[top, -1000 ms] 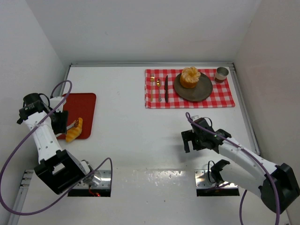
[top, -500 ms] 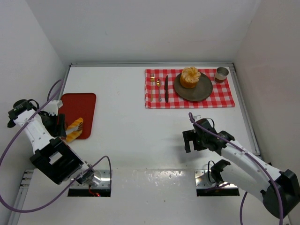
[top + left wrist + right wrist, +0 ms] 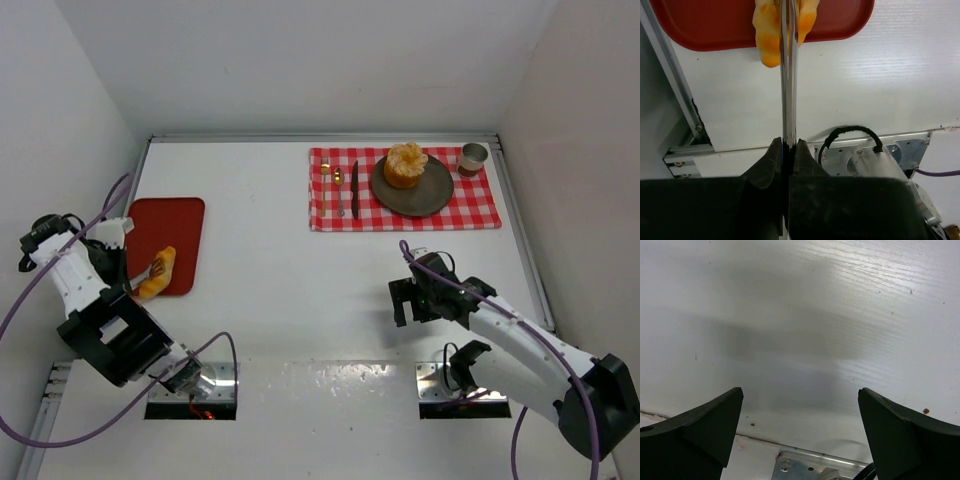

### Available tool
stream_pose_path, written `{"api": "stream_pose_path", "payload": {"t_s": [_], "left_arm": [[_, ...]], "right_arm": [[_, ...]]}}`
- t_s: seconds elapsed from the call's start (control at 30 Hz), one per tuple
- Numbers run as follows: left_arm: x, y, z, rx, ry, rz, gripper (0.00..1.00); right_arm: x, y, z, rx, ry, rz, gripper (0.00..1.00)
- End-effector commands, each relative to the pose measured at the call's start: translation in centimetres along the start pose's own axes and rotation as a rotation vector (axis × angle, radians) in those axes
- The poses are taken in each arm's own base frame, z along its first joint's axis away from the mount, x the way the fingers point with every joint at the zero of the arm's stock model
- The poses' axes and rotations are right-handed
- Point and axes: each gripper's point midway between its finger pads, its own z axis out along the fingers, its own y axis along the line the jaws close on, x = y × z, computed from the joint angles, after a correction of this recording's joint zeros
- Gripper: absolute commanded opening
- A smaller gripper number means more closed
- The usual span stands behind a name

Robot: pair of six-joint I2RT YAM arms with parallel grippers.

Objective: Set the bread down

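Top external view shows the left hand (image 3: 128,264) beside the red tray (image 3: 172,222) at the left of the worktop (image 3: 260,250). Its fingers are pressed tight on a thin metal tool (image 3: 788,75), whose far end meets the croissant (image 3: 771,30) at the tray's near edge. The right hand (image 3: 800,405) gapes wide and empty above bare worktop. The bun (image 3: 405,165) sits on a dark plate (image 3: 436,196) at far right.

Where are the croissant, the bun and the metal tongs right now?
croissant (image 3: 765,30): left wrist view, on its left lobe.
bun (image 3: 405,165): top external view, middle of its ridged top.
metal tongs (image 3: 788,100): left wrist view, midway along the shaft.
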Motion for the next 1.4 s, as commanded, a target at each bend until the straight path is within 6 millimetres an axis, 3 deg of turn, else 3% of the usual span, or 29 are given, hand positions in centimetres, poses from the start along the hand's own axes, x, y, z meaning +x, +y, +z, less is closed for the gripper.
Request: {"api": "stream_pose_path", "payload": {"t_s": [0.0,0.07,0.1,0.17,0.2,0.23,0.27,0.3,0.37,0.4,0.47,0.5,0.53,0.57,0.6,0.63,0.67,0.7,0.73,0.77,0.8,0.83,0.87,0.93,1.03,1.1,1.13,1.2,1.37], "left_arm": [[-3.2,0.8,-2.5,-0.028,-0.124,0.026,0.0],[-5.2,0.0,-3.8,0.008,-0.193,0.038,0.0],[-7.4,0.5,-5.7,-0.02,-0.258,0.065,0.0],[-10.0,-0.4,-7.5,-0.014,-0.332,0.061,0.0],[-13.7,-2.9,-9.4,0.031,-0.439,0.122,0.0],[-14.3,-2.6,-10.0,0.02,-0.455,0.13,0.0],[-16.3,-3.5,-10.8,0.028,-0.517,0.119,0.0],[-18.4,-6.2,-11.1,0.072,-0.557,0.175,0.0],[-21.8,-8.9,-11.6,0.11,-0.642,0.22,0.0],[-23.3,-12.8,-11.4,0.172,-0.651,0.268,0.0],[-25.8,-16.8,-11.6,0.213,-0.687,0.341,0.0],[-26.6,-21.2,-9.3,0.267,-0.622,0.405,0.0],[-28.0,-23.7,-10.0,0.282,-0.647,0.463,0.0],[-28.7,-26.1,-9.4,0.308,-0.633,0.493,0.0],[-29.2,-28.5,-8.8,0.334,-0.621,0.53,0.0],[-29.0,-35.5,-7.8,0.418,-0.596,0.654,0.0],[-30.0,-35.9,-7.1,0.419,-0.594,0.655,0.0],[-29.1,-40.1,-6.6,0.464,-0.581,0.728,0.0],[-29.7,-42.6,-7.6,0.483,-0.622,0.765,0.0],[-29.6,-44.9,-4.5,0.49,-0.571,0.801,0.0],[-29.3,-46.9,-3.7,0.493,-0.568,0.849,0.0],[-28.7,-50.1,-4.2,0.498,-0.6,0.896,0.0],[-28.2,-51.8,-1.6,0.489,-0.568,0.932,0.0],[-27.6,-55.2,-0.7,0.477,-0.618,0.979,0.0],[-27.7,-58.5,0.7,0.469,-0.694,0.997,0.0],[-29.0,-58.7,1.6,0.398,-0.741,0.961,0.0],[-29.5,-59.6,1.0,0.392,-0.792,0.953,0.0],[-29.9,-60.1,2.6,0.382,-0.797,0.936,0.0],[-29.3,-62.2,5.2,0.377,-0.807,0.958,0.0]], "right_arm": [[-1.7,0.7,-0.5,-0.019,-0.042,0.007,0.97],[-1.6,0.5,-0.5,-0.012,-0.052,0.032,0.97],[-1.6,0.0,-0.3,0.017,-0.061,0.036,0.97],[-1.3,-0.8,-0.5,0.049,-0.088,0.063,0.97],[-1.4,-2.4,-0.8,0.127,-0.121,0.07,0.97],[-1.6,-3.0,-1.3,0.15,-0.155,0.085,0.97],[-1.7,-4.1,-1.5,0.205,-0.178,0.095,0.98],[-1.5,-4.8,-1.6,0.231,-0.184,0.102,0.98],[-1.7,-6.6,-3.0,0.314,-0.237,0.105,0.98],[-1.9,-7.0,-3.5,0.327,-0.261,0.097,0.98],[-1.4,-8.4,-4.5,0.402,-0.26,0.084,0.99],[-1.1,-8.8,-4.8,0.419,-0.262,0.109,0.99],[-1.2,-9.0,-4.9,0.425,-0.273,0.102,0.99],[-1.5,-8.9,-5.0,0.415,-0.301,0.108,0.99],[-1.4,-8.9,-4.9,0.414,-0.302,0.117,0.99],[-1.6,-8.9,-5.1,0.415,-0.313,0.133,0.99],[-1.4,-8.9,-5.1,0.418,-0.303,0.129,0.99],[-1.4,-8.9,-5.1,0.417,-0.3,0.135,0.99],[-1.5,-8.8,-5.3,0.416,-0.299,0.135,0.99],[-1.0,-8.9,-5.2,0.425,-0.274,0.135,0.99],[-1.0,-9.0,-5.3,0.429,-0.272,0.137,0.99],[-1.0,-9.0,-5.3,0.426,-0.266,0.134,0.99],[-0.9,-8.8,-5.1,0.42,-0.26,0.134,0.99],[-0.9,-8.9,-5.1,0.423,-0.259,0.135,0.99],[-0.8,-8.7,-4.8,0.415,-0.25,0.127,0.99],[-0.7,-8.4,-4.6,0.401,-0.238,0.117,0.99],[-0.7,-8.3,-4.5,0.395,-0.232,0.116,0.99],[-0.5,-8.2,-4.3,0.389,-0.222,0.113,0.99],[-0.3,-8.1,-3.8,0.385,-0.217,0.103,0.99]]}}
